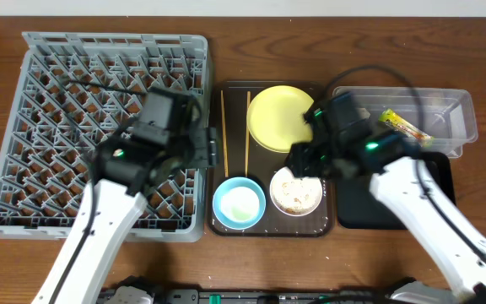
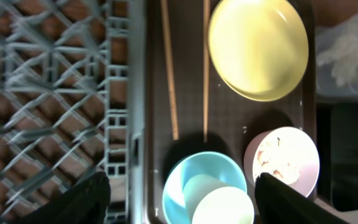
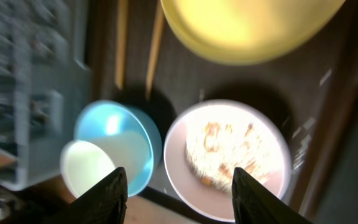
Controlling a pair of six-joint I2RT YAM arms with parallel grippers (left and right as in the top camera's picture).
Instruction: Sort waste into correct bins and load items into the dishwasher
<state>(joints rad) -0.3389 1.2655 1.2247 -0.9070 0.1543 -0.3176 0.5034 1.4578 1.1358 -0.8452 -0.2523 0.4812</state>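
On the dark brown tray, the yellow plate [image 1: 278,118] lies at the back with two chopsticks [image 1: 223,131] to its left. The light blue bowl [image 1: 239,203] at the front holds a pale cup. The white bowl [image 1: 297,192] next to it holds tan crumbs [image 3: 222,146]. My left gripper [image 2: 182,202] is open and empty, above the blue bowl [image 2: 185,180] by the grey dish rack [image 1: 99,127]. My right gripper [image 3: 179,199] is open and empty, above the white bowl [image 3: 229,155]. The yellow-and-orange wrapper [image 1: 405,125] lies in the clear container [image 1: 454,110].
The black tray [image 1: 395,211] sits in front of the clear container, partly under my right arm. A whitish crumpled thing [image 2: 347,56] shows inside the clear container. The brown serving tray [image 1: 268,228] sits between the rack and the bins.
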